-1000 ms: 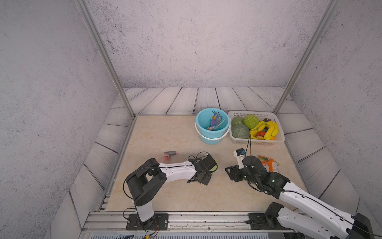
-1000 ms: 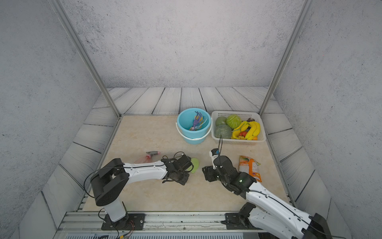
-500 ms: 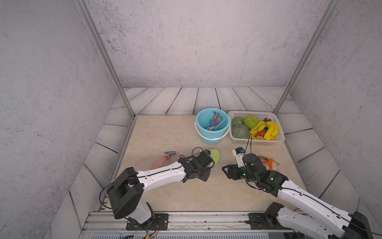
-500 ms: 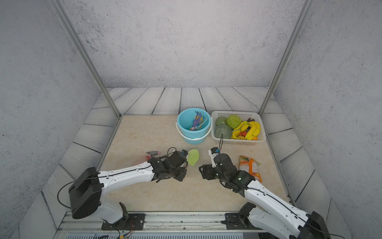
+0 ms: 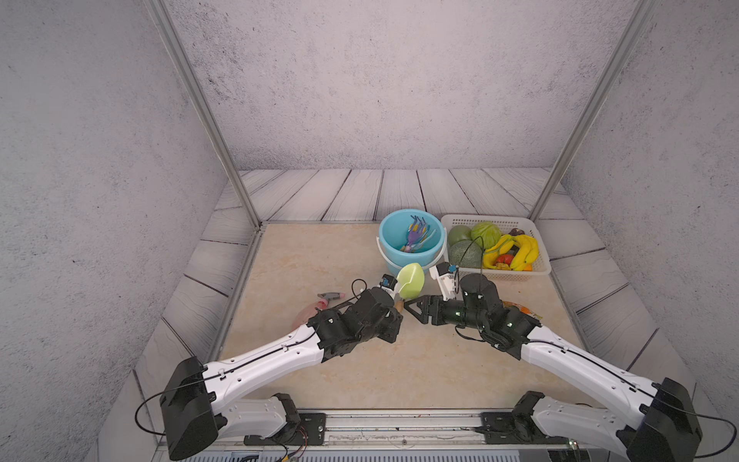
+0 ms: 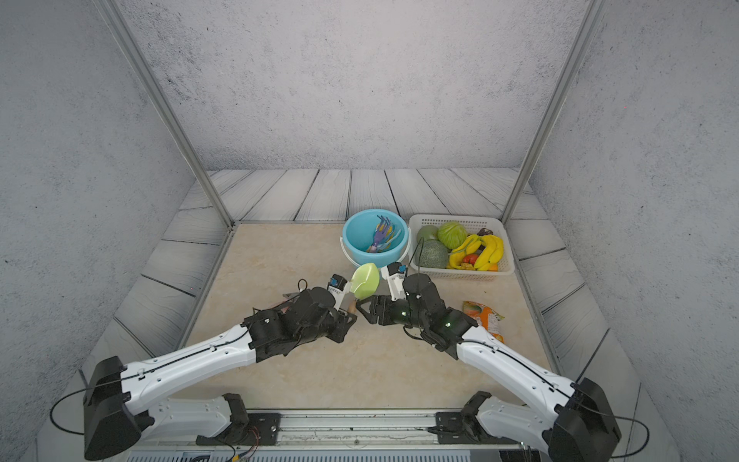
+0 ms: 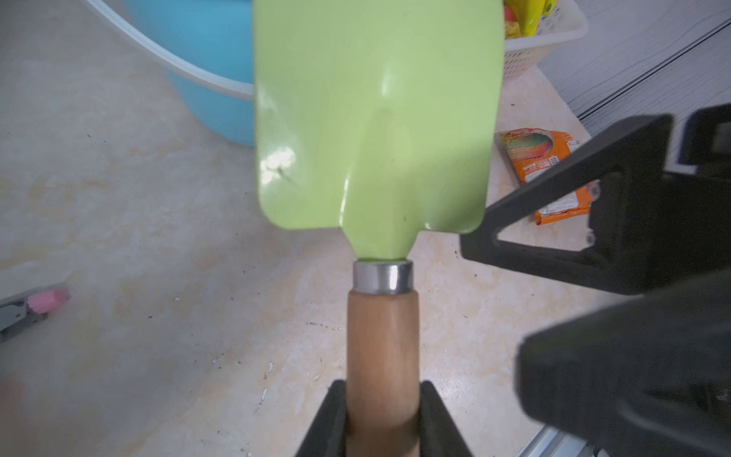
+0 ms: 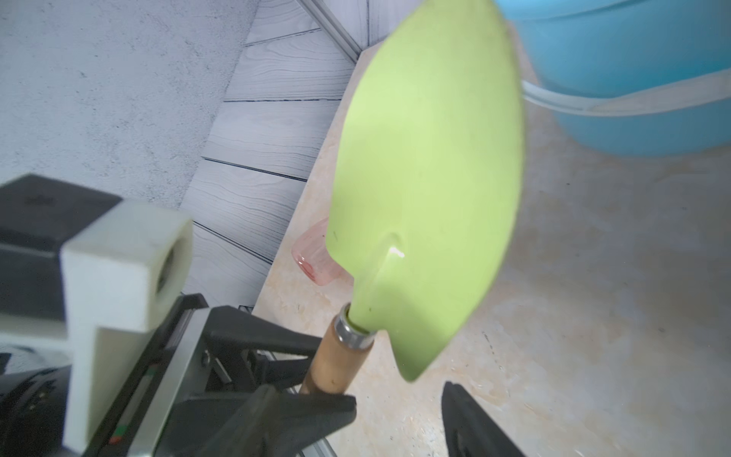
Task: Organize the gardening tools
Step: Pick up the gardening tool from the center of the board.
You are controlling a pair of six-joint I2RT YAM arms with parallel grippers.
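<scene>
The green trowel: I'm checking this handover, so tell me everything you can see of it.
The trowel has a glossy light-green blade, metal by its look, with a small mark on it, a silver collar and a plain wooden handle. The left gripper is shut on the handle and holds it clear of the table, with the blade raised and slanted toward the blue bucket. The right gripper stands open right beside the collar end; whether it touches the trowel cannot be told.

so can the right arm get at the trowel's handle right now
Probably yes. The right arm has its jaws open right beside the trowel, and a short stretch of wooden handle shows bare beyond the left arm's closed jaws.
</scene>
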